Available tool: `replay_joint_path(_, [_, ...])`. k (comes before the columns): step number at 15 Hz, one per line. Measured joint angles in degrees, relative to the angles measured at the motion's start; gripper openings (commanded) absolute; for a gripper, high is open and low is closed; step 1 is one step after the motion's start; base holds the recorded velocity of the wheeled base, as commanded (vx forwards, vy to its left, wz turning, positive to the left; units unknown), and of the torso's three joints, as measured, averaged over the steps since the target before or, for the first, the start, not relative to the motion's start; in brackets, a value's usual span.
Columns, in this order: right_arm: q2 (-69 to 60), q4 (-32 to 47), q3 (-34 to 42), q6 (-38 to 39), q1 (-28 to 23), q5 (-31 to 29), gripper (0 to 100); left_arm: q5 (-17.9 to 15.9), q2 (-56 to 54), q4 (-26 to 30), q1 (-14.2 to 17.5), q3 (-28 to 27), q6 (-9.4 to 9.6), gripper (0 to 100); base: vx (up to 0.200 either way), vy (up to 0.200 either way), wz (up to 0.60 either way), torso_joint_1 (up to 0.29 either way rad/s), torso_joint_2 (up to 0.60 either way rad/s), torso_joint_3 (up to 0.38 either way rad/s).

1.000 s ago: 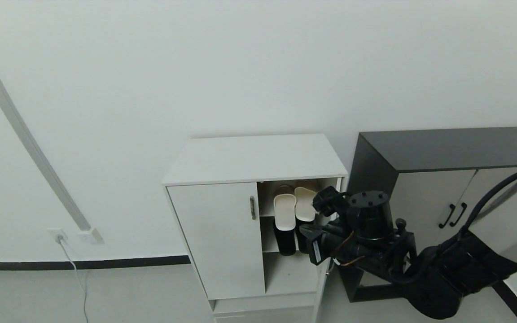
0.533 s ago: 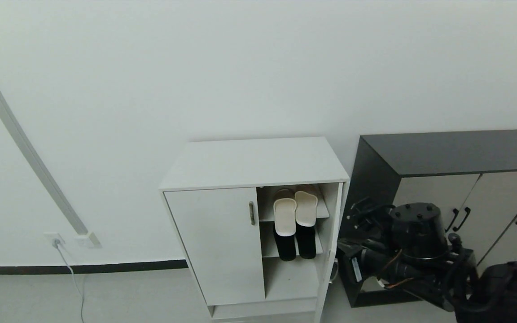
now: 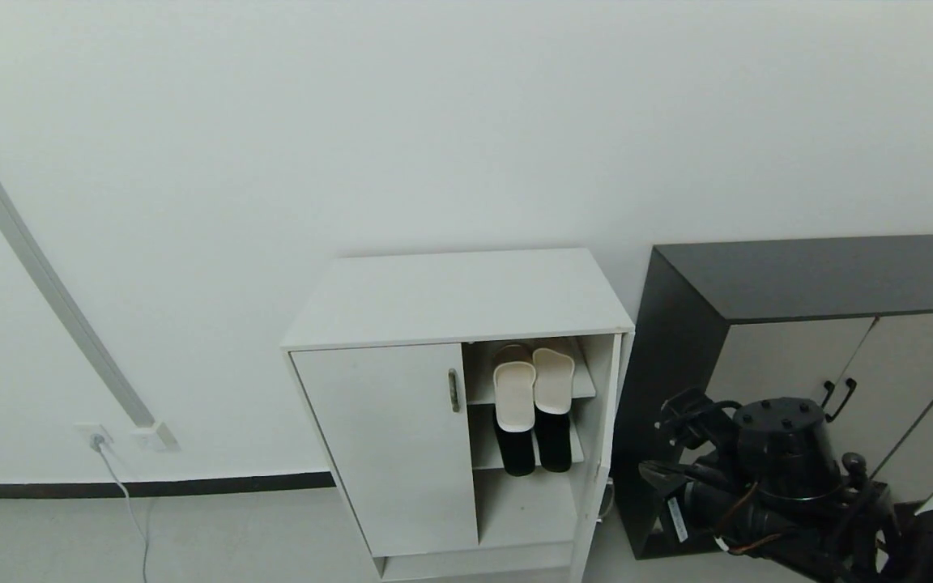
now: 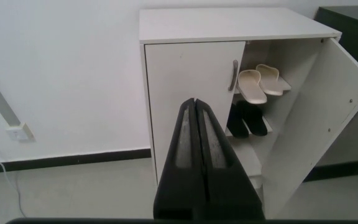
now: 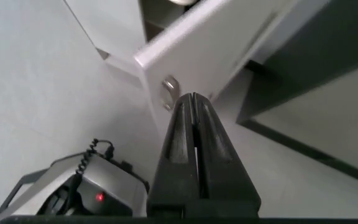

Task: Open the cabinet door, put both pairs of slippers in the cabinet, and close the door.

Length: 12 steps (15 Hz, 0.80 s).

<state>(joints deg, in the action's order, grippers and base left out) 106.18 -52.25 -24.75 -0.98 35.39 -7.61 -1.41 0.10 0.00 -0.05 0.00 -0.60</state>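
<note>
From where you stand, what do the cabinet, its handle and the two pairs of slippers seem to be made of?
Cabinet: probably laminated board, matt white; flat panels with square edges and no visible grain.
Handle: likely metal, dull grey bar with a faint sheen.
Cream slippers: seemingly moulded foam or rubber, smooth and matt.
Black slippers: perhaps the same, too dark to tell.

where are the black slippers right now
In the head view the black slippers sit on the middle shelf of the white cabinet's open right half, directly below the cream slippers and right of the closed left door.
</note>
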Motion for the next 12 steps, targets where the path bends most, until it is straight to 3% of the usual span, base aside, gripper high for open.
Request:
replay_joint_path(3, [5.84, -3.54, -2.45, -0.09, -0.02, -0.11, 0, 0.00, 0.00, 0.00, 0.00, 0.00, 0.00, 0, 0.000, 0.000, 0.00, 0.000, 0.00, 0.000])
replay_joint_path(12, [16.70, -3.78, -13.68, 0.20, -0.02, -0.05, 0, 0.00, 0.00, 0.00, 0.05, 0.00, -0.06, 0, 0.000, 0.000, 0.00, 0.000, 0.00, 0.000])
